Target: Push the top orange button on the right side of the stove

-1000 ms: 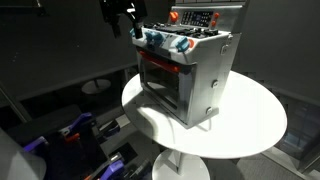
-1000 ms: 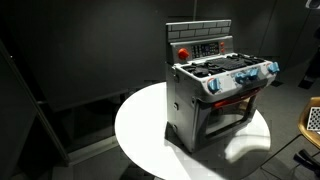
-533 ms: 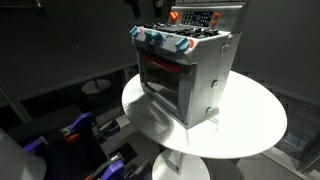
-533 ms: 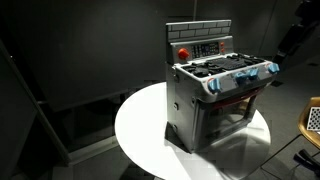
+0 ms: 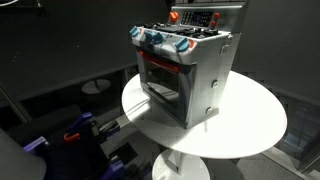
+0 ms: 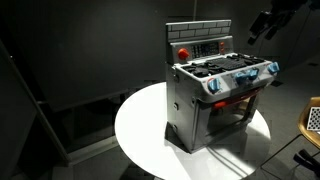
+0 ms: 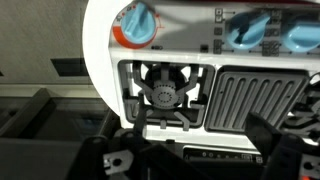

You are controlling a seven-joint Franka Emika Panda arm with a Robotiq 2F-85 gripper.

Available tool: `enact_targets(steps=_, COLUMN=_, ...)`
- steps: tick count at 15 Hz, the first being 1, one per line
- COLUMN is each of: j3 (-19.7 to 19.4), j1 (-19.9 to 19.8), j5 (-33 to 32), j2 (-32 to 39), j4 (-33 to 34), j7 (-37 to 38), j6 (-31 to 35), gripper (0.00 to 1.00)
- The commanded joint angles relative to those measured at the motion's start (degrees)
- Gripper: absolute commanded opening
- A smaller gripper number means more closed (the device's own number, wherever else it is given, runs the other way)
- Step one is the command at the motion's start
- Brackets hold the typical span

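The arm reaches in from the upper corner of an exterior view, wrist angled downward, with the gripper held in the air. In the wrist view its fingers stand wide apart.

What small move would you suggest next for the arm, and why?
Probably ease the pincer down and across toward the round red-orange button on the back panel. In an exterior view it hangs high beside the stove, touching nothing; the wrist view shows the burner and knobs, not the button.
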Motion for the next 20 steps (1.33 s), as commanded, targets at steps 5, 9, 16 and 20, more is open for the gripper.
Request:
enact_targets(steps=5, j3=0.4, j1=-3.4, j5=-12.2, j2=10.2, j4=9.4, j7=13.1, j6=4.7, gripper=1.00)
enact_targets(steps=9, j3=-0.6, j1=-3.0, j5=-18.2, j2=14.3, j4=13.3, j7=19.7, j6=4.0, gripper=1.00)
enact_targets(steps=16, j3=-3.8, j1=-0.9, j5=-23.8, j2=20.1, j4=18.3, j7=26.4, j6=3.0, gripper=1.00)
enact_targets(steps=20, j3=-5.8, j1=0.6, j5=-24.0, j2=22.7, j4=20.2, j7=27.6, j6=2.9, gripper=1.00)
